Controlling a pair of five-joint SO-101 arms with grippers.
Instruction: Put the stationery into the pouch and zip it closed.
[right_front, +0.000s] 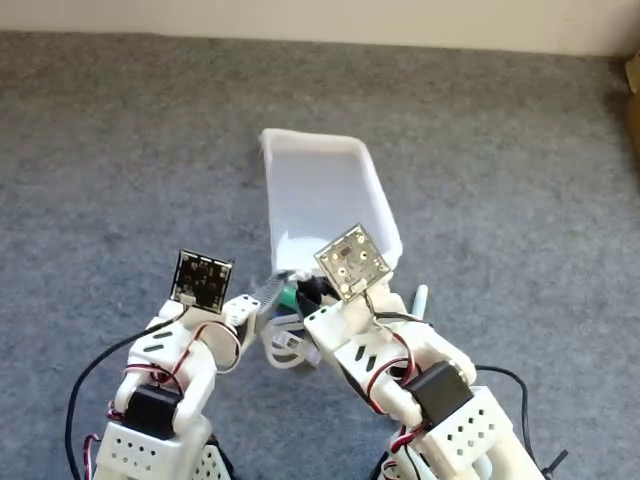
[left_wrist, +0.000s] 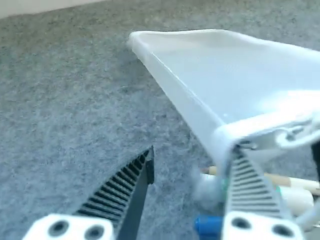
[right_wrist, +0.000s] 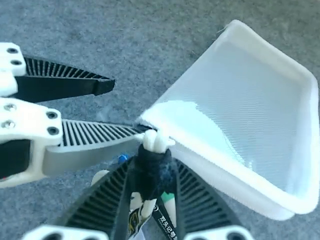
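A white mesh pouch (right_front: 325, 195) lies on the carpet, its open mouth toward the arms. My left gripper (left_wrist: 195, 155) is open at the pouch's near corner, and one of its fingertips (left_wrist: 239, 159) touches the rim beside the zipper pull (left_wrist: 295, 132). My right gripper (right_wrist: 152, 157) is shut on the white zipper pull at the pouch mouth (right_wrist: 165, 112). Pens and a blue item (left_wrist: 207, 225) lie under the grippers. In the high view both grippers meet at the pouch's near end (right_front: 290, 292).
Grey carpet (right_front: 120, 150) surrounds the pouch with free room to the left, right and beyond. A pale pen (right_front: 420, 298) pokes out beside the right arm. A pale wall strip (right_front: 320, 15) runs along the far edge.
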